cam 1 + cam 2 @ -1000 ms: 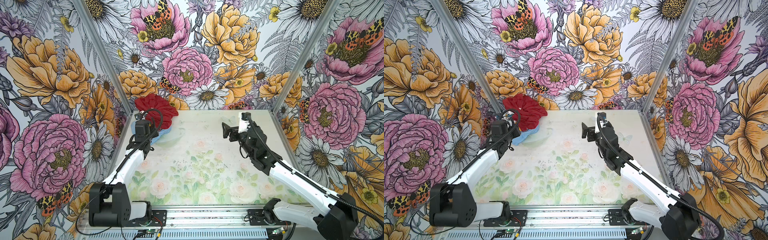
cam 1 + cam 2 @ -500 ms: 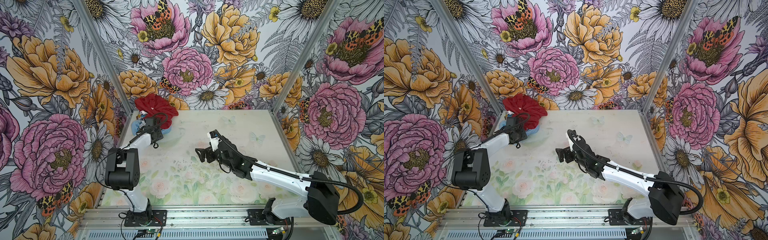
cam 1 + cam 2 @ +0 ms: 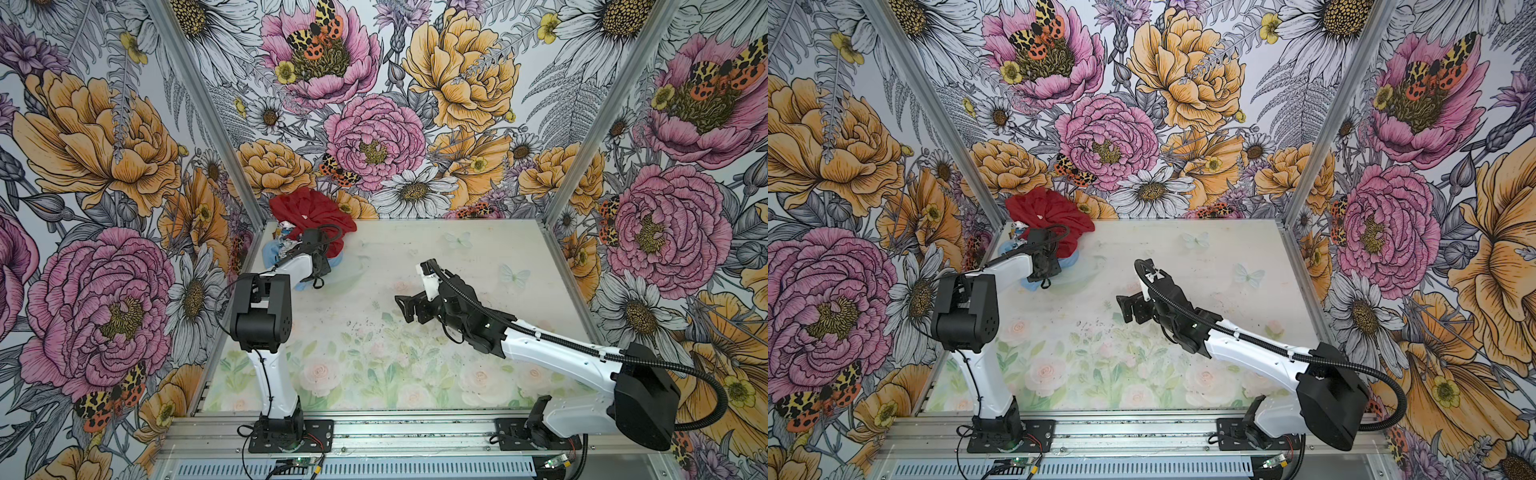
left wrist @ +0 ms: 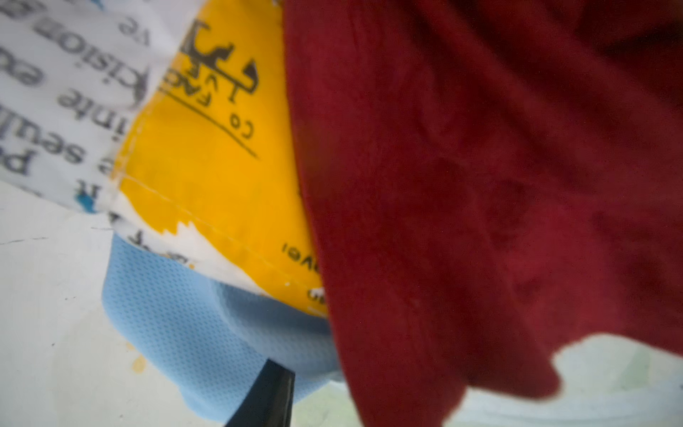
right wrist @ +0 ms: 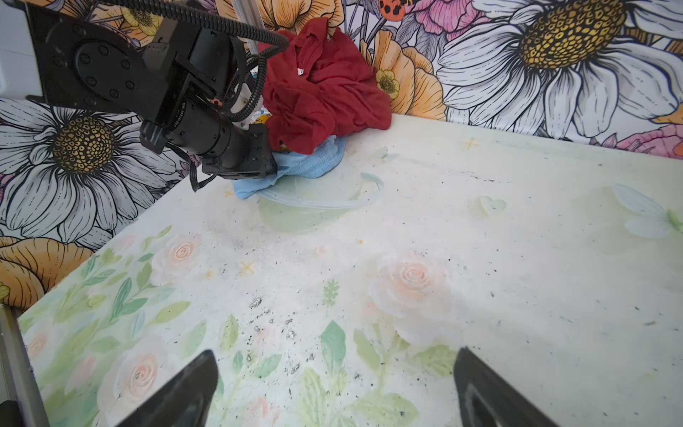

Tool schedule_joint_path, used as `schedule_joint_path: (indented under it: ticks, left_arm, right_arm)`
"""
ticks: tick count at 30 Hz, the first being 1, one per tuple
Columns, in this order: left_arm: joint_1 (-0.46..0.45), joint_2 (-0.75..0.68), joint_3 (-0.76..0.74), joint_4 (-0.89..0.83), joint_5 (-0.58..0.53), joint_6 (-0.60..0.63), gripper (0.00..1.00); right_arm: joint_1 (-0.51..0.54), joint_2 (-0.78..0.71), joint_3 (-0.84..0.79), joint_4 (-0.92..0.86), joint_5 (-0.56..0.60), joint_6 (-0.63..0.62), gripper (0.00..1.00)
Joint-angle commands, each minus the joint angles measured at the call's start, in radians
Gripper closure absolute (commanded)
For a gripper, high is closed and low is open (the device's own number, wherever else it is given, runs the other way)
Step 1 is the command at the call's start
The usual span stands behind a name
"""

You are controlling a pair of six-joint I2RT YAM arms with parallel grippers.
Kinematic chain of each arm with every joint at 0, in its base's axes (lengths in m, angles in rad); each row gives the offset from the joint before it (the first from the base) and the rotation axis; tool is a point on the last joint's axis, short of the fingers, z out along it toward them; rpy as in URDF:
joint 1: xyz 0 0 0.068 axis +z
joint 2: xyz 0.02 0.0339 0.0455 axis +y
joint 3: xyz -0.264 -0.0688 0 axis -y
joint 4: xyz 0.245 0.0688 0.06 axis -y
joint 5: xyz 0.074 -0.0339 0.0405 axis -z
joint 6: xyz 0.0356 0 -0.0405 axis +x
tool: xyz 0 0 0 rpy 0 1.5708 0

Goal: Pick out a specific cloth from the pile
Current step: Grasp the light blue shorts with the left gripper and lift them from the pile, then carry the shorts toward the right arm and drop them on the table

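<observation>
The pile [image 3: 309, 216] lies in the far left corner of the table, with a dark red cloth [image 3: 1050, 212] on top. The cloth, light blue [image 3: 272, 253] [image 3: 1069, 261] [image 5: 314, 162], pokes out low under it. My left gripper [image 3: 326, 264] [image 3: 1054, 266] is pushed into the pile at the blue cloth's edge. In the left wrist view one black finger [image 4: 269, 392] lies against the blue mesh [image 4: 177, 314]; the red cloth [image 4: 462, 185] hides the other. My right gripper [image 3: 405, 307] [image 5: 336, 353] hangs open and empty over mid-table.
A white cloth with yellow-black print [image 4: 207, 166] sits between the red and the blue. Floral walls and a metal corner post [image 3: 208, 112] close in behind the pile. The floral table [image 3: 478, 257] stretches to the right, with an aluminium rail [image 3: 415, 432] in front.
My left arm has reached deeper into the corner pile and its jaws have narrowed. My right arm has dropped and swung left toward the middle of the table, still open.
</observation>
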Motion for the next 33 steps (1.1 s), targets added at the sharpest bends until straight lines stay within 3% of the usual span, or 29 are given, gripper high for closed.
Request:
schedule_joint_path:
  ticks: [1, 4, 7, 16, 21, 26, 33]
  left_arm:
    - [-0.006, 0.008, 0.033, -0.009, -0.034, -0.014, 0.8]
    - [-0.007, -0.002, 0.034, -0.009, -0.038, -0.014, 1.0]
    - [-0.015, -0.075, 0.006, -0.009, -0.051, -0.016, 1.0]
    - [-0.08, -0.511, -0.097, -0.072, -0.166, -0.044, 1.0]
    - [-0.16, -0.663, -0.029, -0.092, -0.145, -0.057, 1.0]
    - [-0.313, -0.623, 0.217, -0.1, -0.16, 0.026, 1.0]
    - [-0.526, -0.294, 0.727, -0.083, 0.096, 0.144, 1.0]
  right_arm:
    - [-0.009, -0.005, 0.032, -0.017, -0.005, -0.022, 0.0]
    - [-0.011, -0.022, 0.021, -0.027, 0.003, -0.018, 0.0]
    - [-0.01, -0.051, 0.007, -0.041, 0.011, -0.014, 0.01]
    - [-0.012, -0.186, -0.063, -0.053, 0.027, 0.029, 0.01]
    - [-0.014, -0.289, -0.096, -0.086, 0.048, 0.043, 0.0]
    - [-0.075, -0.401, -0.101, -0.225, 0.137, 0.08, 0.0]
    - [-0.191, -0.596, -0.119, -0.447, 0.252, 0.113, 0.01]
